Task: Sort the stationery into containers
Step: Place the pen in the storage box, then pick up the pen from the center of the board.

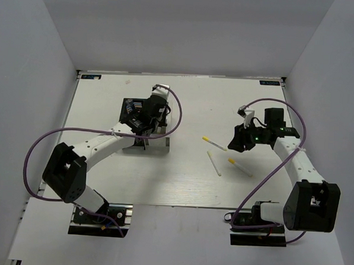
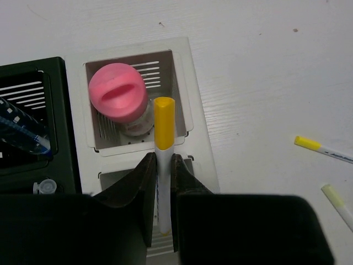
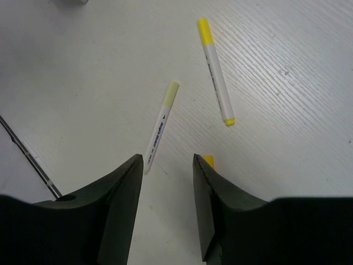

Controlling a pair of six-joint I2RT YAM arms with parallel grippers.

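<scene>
My left gripper [image 2: 162,161] is shut on a white yellow-tipped stick [image 2: 164,118], held upright over the near compartment of the white organiser box [image 2: 185,83]. A clear jar with a pink lid [image 2: 117,94] stands in the far white compartment. The joined black box [image 2: 62,116] on the left holds a blue-and-white tube [image 2: 22,132]. In the top view the left gripper [image 1: 145,129] hangs over the boxes [image 1: 158,146]. My right gripper [image 3: 168,161] is open and empty above the table. Two loose sticks [image 3: 160,128] [image 3: 216,72] lie ahead of it, and a third stick's yellow tip [image 3: 208,160] shows beside its right finger.
Three loose sticks [image 1: 214,144] [image 1: 214,163] [image 1: 239,166] lie on the table between the boxes and the right gripper [image 1: 236,141]. Two of them show at the right of the left wrist view [image 2: 322,149] [image 2: 342,204]. The table's dark front edge crosses the right wrist view's left side.
</scene>
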